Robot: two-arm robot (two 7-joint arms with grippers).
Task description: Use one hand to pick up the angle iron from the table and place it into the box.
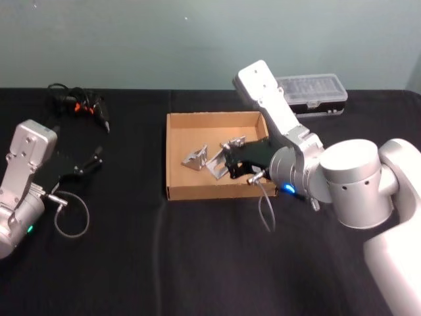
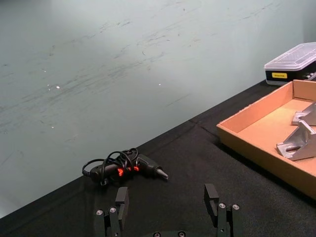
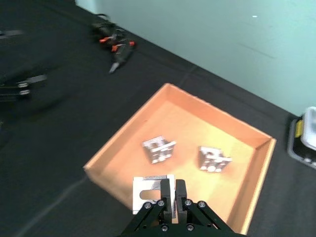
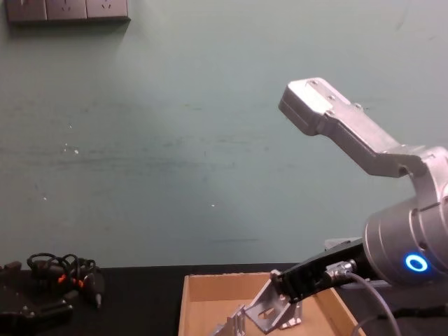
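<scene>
Silver angle iron (image 3: 150, 192) sits pinched in our right hand (image 3: 172, 196) above the box (image 1: 176, 155); our left hand (image 2: 169, 200) hangs open, empty.

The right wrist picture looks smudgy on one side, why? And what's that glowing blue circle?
In the right wrist view, the left gripper far off on the table looks smeared, while the box and the angle iron held by the right gripper look sharper. In the chest view, the blue ring light glows brightly on the right arm.
</scene>
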